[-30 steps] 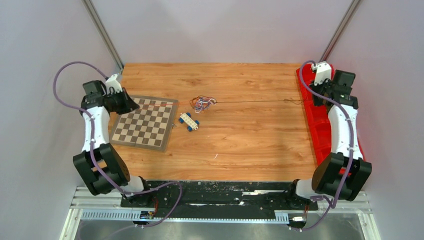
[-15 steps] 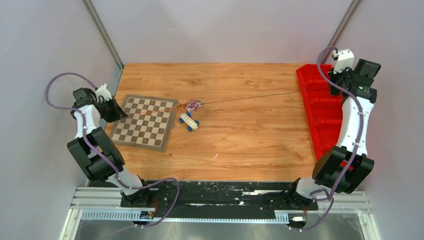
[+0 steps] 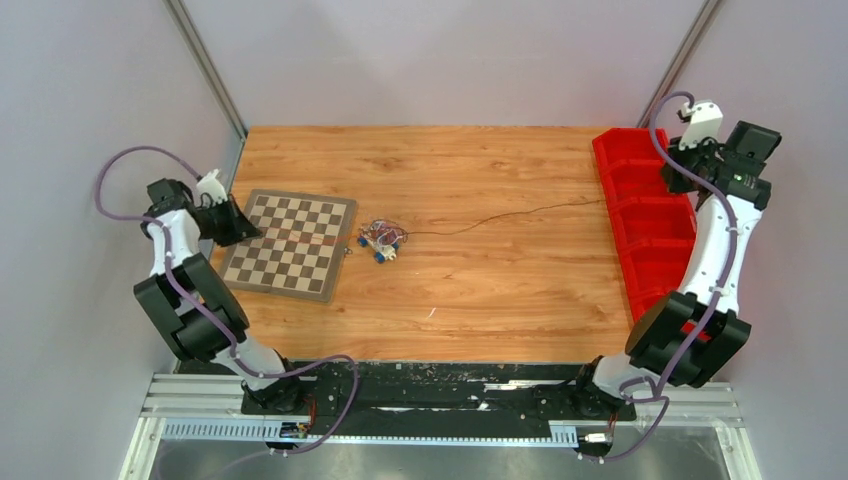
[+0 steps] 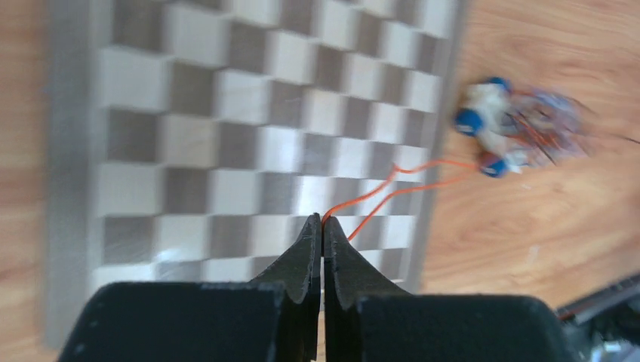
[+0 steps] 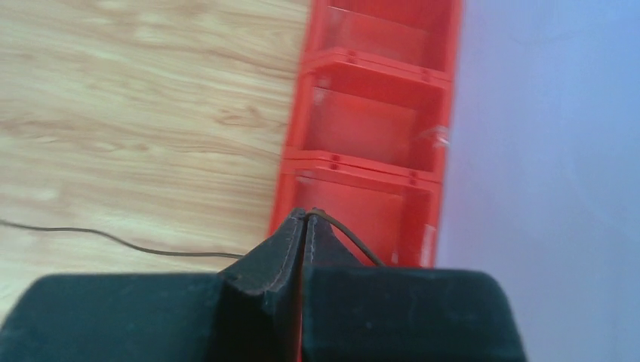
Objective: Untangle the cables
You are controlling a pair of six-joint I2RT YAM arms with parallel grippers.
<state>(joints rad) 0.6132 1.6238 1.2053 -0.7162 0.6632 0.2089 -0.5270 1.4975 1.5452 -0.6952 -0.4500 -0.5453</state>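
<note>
The cables form a small knot (image 3: 386,236) of dark, orange and pale strands, lying against a toy car (image 3: 379,247) near the table's middle. An orange wire (image 4: 407,175) runs from the knot (image 4: 547,124) across the checkerboard (image 3: 290,245) into my left gripper (image 4: 323,219), which is shut on it at the board's left side (image 3: 252,230). A dark wire (image 3: 500,216) curves slack from the knot to the right. My right gripper (image 5: 306,214) is shut on its end above the red bin (image 5: 370,128), at the table's right edge (image 3: 674,182).
The red bin (image 3: 645,225) with several compartments lines the right edge of the wooden table (image 3: 480,290). The toy car (image 4: 487,124) has blue wheels and sits just right of the checkerboard (image 4: 226,128). Grey walls close in on both sides.
The left gripper drew left with the orange wire. The right gripper rose back over the bin. The knot slid down-left onto the toy car, and the dark wire went from taut to slack.
</note>
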